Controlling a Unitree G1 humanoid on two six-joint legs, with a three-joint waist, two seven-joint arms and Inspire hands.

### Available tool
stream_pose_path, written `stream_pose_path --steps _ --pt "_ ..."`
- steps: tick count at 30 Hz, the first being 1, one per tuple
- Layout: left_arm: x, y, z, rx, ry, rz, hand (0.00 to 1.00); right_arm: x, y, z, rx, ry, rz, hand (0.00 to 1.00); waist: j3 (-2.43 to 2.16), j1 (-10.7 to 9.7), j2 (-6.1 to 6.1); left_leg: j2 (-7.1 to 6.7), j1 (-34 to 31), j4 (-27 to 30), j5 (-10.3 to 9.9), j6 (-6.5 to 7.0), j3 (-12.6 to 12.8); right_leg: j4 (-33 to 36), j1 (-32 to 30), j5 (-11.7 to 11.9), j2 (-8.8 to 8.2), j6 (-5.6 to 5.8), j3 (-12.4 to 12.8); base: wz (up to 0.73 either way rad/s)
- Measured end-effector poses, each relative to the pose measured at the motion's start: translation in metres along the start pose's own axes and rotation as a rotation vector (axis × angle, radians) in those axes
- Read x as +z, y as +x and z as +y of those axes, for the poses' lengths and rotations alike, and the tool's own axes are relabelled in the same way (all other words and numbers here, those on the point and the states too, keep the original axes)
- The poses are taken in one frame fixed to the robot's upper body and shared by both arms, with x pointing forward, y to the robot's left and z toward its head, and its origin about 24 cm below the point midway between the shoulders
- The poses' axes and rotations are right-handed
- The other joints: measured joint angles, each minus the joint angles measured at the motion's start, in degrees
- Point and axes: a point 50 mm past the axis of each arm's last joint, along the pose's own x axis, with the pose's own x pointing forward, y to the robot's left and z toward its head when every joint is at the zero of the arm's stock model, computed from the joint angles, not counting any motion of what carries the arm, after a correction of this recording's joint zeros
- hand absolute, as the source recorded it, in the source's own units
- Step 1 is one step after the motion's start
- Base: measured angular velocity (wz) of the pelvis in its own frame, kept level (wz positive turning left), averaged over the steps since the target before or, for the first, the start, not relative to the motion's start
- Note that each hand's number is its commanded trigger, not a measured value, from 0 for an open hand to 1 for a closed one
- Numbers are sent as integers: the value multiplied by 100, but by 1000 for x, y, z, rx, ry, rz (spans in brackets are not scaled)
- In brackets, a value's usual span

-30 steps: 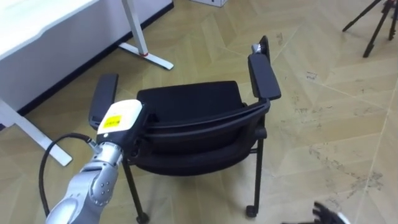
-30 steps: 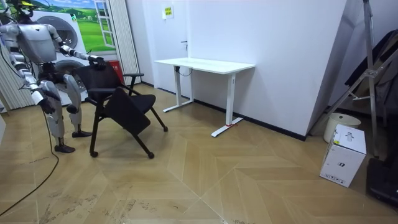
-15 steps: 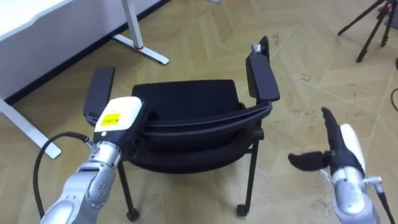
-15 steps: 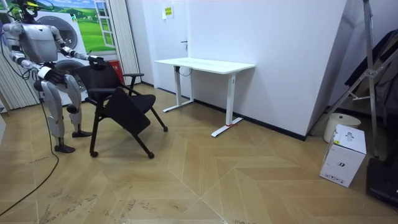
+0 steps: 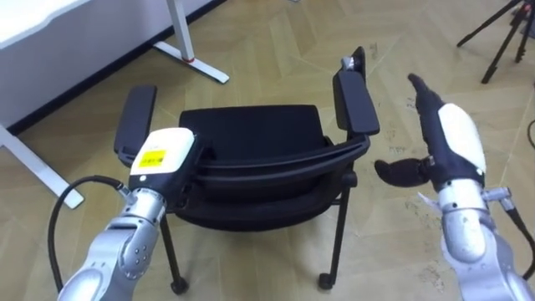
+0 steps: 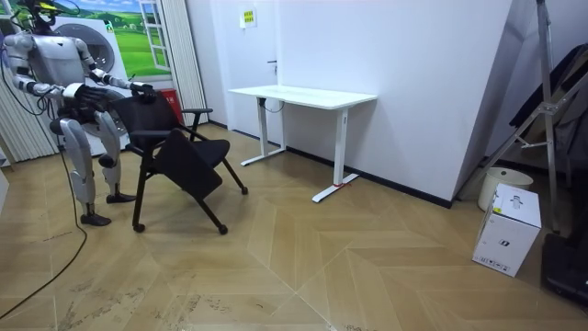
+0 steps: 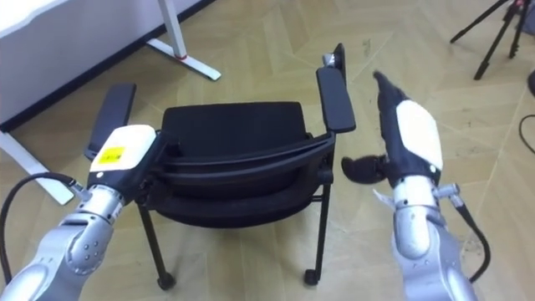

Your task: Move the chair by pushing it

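Behind the black chair (image 5: 251, 134), the robot's left hand (image 5: 160, 157) rests on top of the backrest (image 5: 276, 160); whether it grips cannot be told. Its right hand (image 5: 450, 140) hangs flat and spread, just beside the right armrest (image 5: 356, 102), not touching. A clean push likely needs that hand on the backrest too, with even pressure toward the white desk (image 5: 50, 21). Half a second earlier the right hand was lower; the chair stands unmoved.

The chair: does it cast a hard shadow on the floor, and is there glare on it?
Left eye view: the chair throws no hard shadow on the floor; a faint sheen runs along its backrest edge. Room view: the light is soft and even on the wall and the floor.
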Motion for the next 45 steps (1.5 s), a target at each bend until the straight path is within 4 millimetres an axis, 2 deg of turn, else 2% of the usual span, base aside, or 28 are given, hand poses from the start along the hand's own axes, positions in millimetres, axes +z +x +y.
stream_pose_path --steps 8,15,23,31,41,45 --pt "5 3 0 -12 4 -25 100 6 1 -2 63 -94 -51 0 9 146 -15 0 6 -6 0 0 0 3 10 0 0 0 1 0" --pt "7 7 6 -6 22 -45 100 18 8 -7 125 -170 -123 0 68 175 -118 0 -4 -10 0 0 -7 -3 -7 0 0 0 1 0" --pt "10 10 10 -7 33 -77 100 20 7 -7 171 -225 -144 0 53 297 -152 4 -90 11 0 0 -25 5 -97 3 6 -5 1 0" --pt "14 11 10 -12 36 -104 100 27 4 3 261 -288 -201 0 50 412 -153 4 -88 10 0 0 -32 5 -93 3 6 -4 6 0" --pt "16 12 10 -18 39 -121 100 30 3 9 328 -337 -226 0 51 450 -156 4 -97 9 0 0 -86 -6 -71 3 7 -4 -23 1" --pt "16 13 11 -17 42 -126 100 44 -1 18 396 -375 -287 0 54 468 -173 5 -105 7 0 0 -86 -7 -85 3 7 -4 -35 0"
